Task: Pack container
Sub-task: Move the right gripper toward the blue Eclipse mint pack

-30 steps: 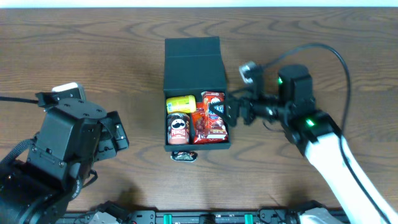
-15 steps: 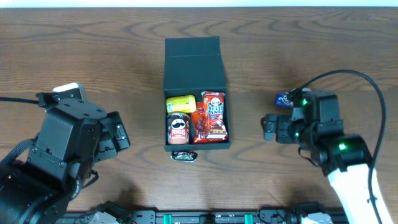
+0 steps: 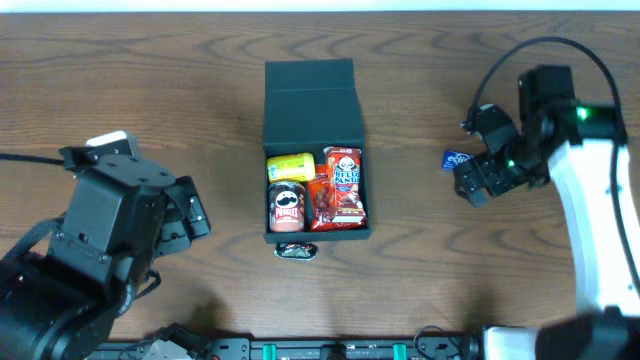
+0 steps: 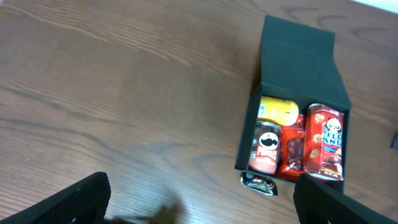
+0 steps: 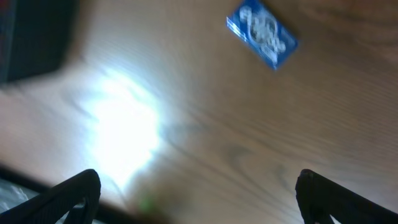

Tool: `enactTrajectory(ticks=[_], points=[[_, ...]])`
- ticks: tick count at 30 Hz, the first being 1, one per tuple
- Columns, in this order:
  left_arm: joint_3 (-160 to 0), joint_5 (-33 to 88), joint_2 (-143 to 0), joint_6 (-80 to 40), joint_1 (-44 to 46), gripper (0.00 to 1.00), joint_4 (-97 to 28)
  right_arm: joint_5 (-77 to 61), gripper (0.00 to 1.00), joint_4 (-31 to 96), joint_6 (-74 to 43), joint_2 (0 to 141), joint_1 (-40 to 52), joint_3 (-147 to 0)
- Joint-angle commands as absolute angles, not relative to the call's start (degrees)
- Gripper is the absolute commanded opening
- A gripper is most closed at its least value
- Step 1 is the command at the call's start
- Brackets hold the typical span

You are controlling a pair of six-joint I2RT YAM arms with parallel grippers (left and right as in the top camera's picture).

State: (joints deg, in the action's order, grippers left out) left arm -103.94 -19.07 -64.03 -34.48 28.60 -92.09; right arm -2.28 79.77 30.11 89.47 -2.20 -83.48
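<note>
My right hand (image 3: 472, 183) stands wide and holds nothing; it hangs over the right side of the desk (image 3: 150, 80), well apart from the box (image 3: 310, 100). A small blue packet (image 3: 456, 160) lies flat on the wood just beside it, on the side toward the box. In my right wrist view, which is blurred, the hand (image 5: 196, 193) shows only its two dark fingers (image 5: 68, 196) at the bottom corners, far apart, with the blue packet (image 5: 261, 34) near the top of the picture and clear of both. A bright glare sits on the wood between them. My left hand (image 3: 192, 212) is also spread wide and empty, over the left side of the desk, well away from the box. In its wrist view the hand (image 4: 199, 199) again shows a finger at each bottom corner, with bare wood between. The box (image 4: 298, 56) sits at the middle of the desk with its flat lid thrown back and lying open on the far side. In the tray I see a yellow packet (image 3: 290, 166) at the far left, a Pringles can (image 3: 287, 207) lying on its side in front of it, a red packet (image 3: 323, 200) next to the can and a Hello Panda pack (image 3: 344, 178) along the right wall. Outside the box, touching or almost touching its near wall by the can, lies a small dark wrapper (image 3: 296, 251) on the desk; I cannot tell which.
</note>
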Motion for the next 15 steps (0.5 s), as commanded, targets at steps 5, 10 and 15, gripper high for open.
enactTrajectory(ticks=[5, 10, 15], points=[[-103.98, -20.56, -65.95, -31.2, 28.42, 0.95, -93.8, 10.59, 0.99, 80.97, 41.6, 102.28, -2.59, -92.77], [-103.98, -21.17, -65.82, -31.2, 28.42, 0.95, -93.67, 13.28, 0.99, 79.92, 45.17, 109.38, -2.52, -93.78], [-103.98, -20.93, -65.84, -31.33, 28.42, 0.95, -93.6, 12.88, 0.99, 75.31, 48.36, 116.01, -2.46, -93.76]])
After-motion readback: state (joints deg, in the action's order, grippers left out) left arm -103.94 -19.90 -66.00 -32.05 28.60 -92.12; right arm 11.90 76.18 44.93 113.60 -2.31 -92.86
